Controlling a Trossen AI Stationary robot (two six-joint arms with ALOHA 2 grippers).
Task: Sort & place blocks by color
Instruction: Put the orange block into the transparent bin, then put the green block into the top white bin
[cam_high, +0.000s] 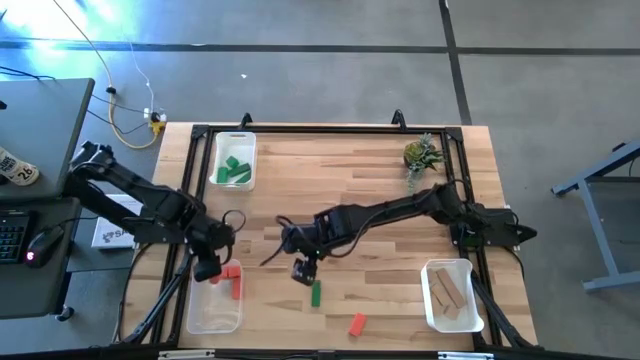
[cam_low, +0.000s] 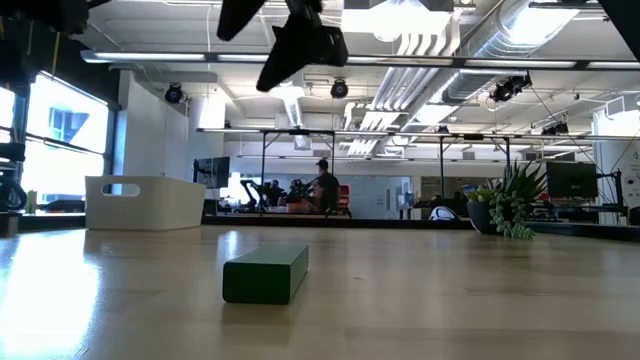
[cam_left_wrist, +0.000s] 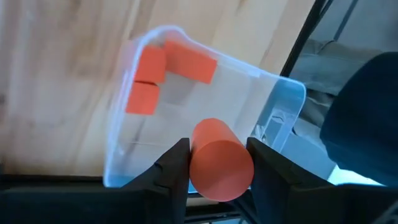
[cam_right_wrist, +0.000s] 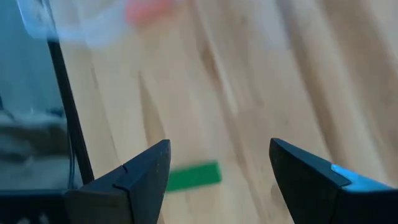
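Note:
My left gripper (cam_high: 207, 268) hangs over the clear tray (cam_high: 213, 312) at the table's near left and is shut on a red-orange round block (cam_left_wrist: 217, 163). Three red-orange blocks (cam_left_wrist: 186, 62) lie in that tray (cam_left_wrist: 273, 84). My right gripper (cam_high: 303, 270) stands open above the table's middle, slanting down, with nothing between its fingers (cam_right_wrist: 219, 146). A green bar block (cam_high: 316, 293) lies flat on the wood just nearward of it, and the right wrist view shows this block (cam_right_wrist: 194, 176) below the open fingers. The same green block (cam_low: 265, 273) shows in the low view. My left gripper pinches the round block's curved sides (cam_left_wrist: 196, 163) between its two fingers. The fingers slant down from the table's left side and the block lies lengthwise between them. It is lifted clear, above the tray's inside.
A red-orange block (cam_high: 356, 323) lies near the front edge. A white tray with green blocks (cam_high: 235, 160) stands at the far left, a tray with tan blocks (cam_high: 452, 295) at the near right, and a small plant (cam_high: 422, 155) at the far right. A black frame (cam_high: 190, 180) rims the table.

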